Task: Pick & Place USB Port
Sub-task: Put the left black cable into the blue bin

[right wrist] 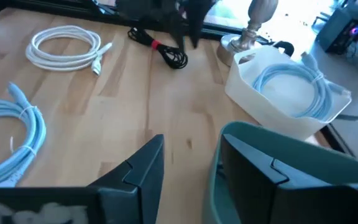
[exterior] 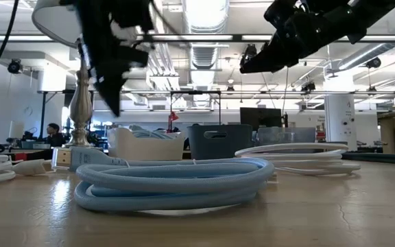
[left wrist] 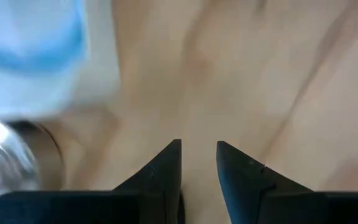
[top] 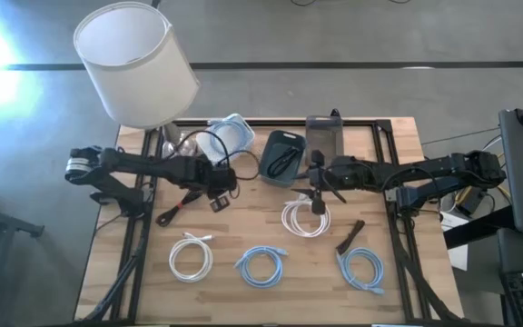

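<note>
Beside right hand (top: 314, 186), empty and parted: coiled white USB cable (top: 303, 218), plug unclear.

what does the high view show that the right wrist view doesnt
Only the high view: the lampshade, both arms, the right gripper above a white coil, and the clear bin.

Only the right wrist view: that gripper's fingers standing apart.

Both: the wooden table, the teal bin, the blue cable inside the white bin, and the red-tied black cable.
</note>
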Controlling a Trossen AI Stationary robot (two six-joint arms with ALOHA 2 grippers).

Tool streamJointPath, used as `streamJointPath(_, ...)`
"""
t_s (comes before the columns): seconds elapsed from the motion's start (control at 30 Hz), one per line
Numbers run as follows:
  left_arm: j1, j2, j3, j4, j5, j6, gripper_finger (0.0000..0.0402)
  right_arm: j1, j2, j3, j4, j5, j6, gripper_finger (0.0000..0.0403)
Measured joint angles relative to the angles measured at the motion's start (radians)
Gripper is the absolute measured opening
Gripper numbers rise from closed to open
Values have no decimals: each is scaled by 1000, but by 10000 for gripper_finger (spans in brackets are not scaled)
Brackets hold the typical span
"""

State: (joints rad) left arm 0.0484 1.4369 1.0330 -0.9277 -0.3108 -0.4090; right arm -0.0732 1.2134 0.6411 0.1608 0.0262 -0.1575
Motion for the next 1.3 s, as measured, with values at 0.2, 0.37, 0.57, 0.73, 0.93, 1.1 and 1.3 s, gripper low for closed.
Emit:
streamJointPath(0.2,-3,0,-134,-18,171,-79,103,-4,0,44,2,0,-40,180)
streamJointPath(0.37,-4,0,-211,-38,169,-158,103,-4,0,52,1,-1,-50,180)
streamJointPath(0.57,-9,0,-224,-137,169,-239,103,-4,0,52,1,-1,-87,179)
streamJointPath(0.73,-8,0,-248,-153,157,-242,103,-4,0,52,0,-1,-89,179)
streamJointPath(0.93,-8,0,-300,-132,78,-262,101,-4,0,52,0,-1,-89,180)
streamJointPath(1.1,-8,-1,-348,-45,92,-258,101,-4,0,51,0,-2,-89,178)
streamJointPath(1.3,-7,-3,-382,35,96,-258,90,-4,0,51,0,-2,-90,180)
